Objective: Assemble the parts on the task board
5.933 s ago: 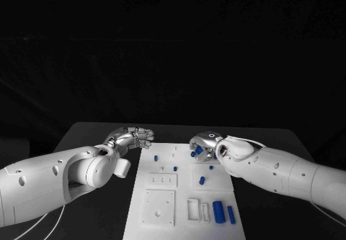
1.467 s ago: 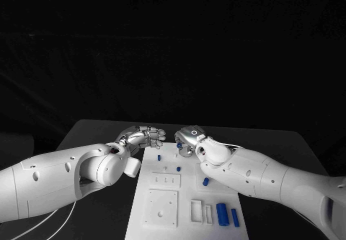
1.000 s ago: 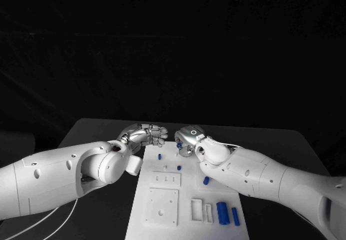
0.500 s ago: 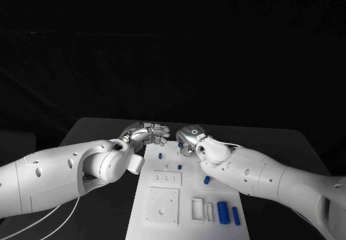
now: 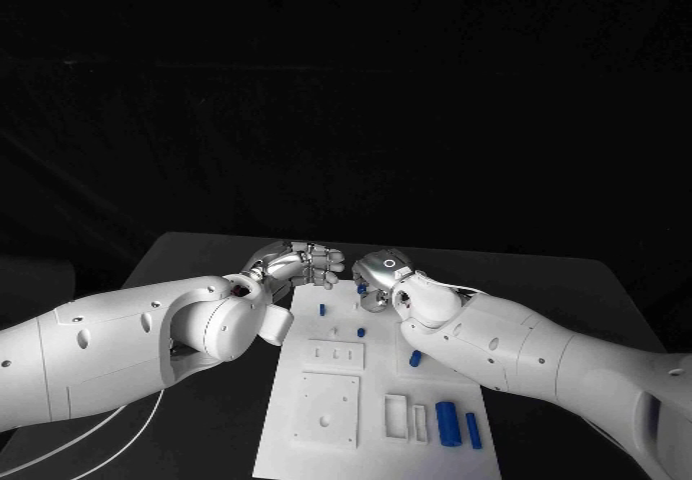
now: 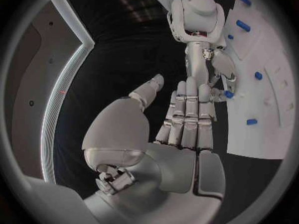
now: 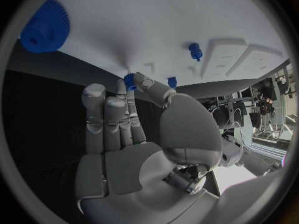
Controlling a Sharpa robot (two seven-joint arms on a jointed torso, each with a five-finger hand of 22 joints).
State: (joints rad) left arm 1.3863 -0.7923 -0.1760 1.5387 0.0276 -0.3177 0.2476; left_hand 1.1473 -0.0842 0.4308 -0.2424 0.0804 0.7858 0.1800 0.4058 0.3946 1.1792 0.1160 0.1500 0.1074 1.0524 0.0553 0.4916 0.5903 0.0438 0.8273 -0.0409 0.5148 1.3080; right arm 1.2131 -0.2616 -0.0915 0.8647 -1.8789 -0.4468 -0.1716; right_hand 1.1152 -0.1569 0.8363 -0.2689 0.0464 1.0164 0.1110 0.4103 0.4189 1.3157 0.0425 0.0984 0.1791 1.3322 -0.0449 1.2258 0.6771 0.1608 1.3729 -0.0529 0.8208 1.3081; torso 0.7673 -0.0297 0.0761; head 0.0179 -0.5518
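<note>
On the near end of the task board [image 5: 320, 455] we see two blue cylinders [image 5: 447, 422] lying side by side, just beside a pair of narrow raised frames [image 5: 395, 416]. Farther up the board sit a square plate with holes [image 5: 327, 407] and a smaller slotted block [image 5: 333, 356]; beside that block a short blue peg [image 5: 414, 358] lies at the edge of our right forearm. Two more small blue pegs [image 5: 359, 331] stand past the block toward the board's far end.

Both arms reach along the board from either side, and the hands meet over its far edge. Our left hand [image 5: 297, 264] hovers at the far left corner of the board with its fingers [image 6: 187, 109] straight, close together and holding nothing; the thumb stands off to the side. Our right hand [image 5: 378, 281] is turned palm down at the far end of the board, its back toward the head camera. Its thumb and a fingertip [image 7: 144, 82] pinch a small blue part [image 7: 129, 80] right at the board's surface, while the other fingers stay extended beside it. In the right wrist view, a blue gear [image 7: 45, 26] lies on the board well away from that pinched part.
</note>
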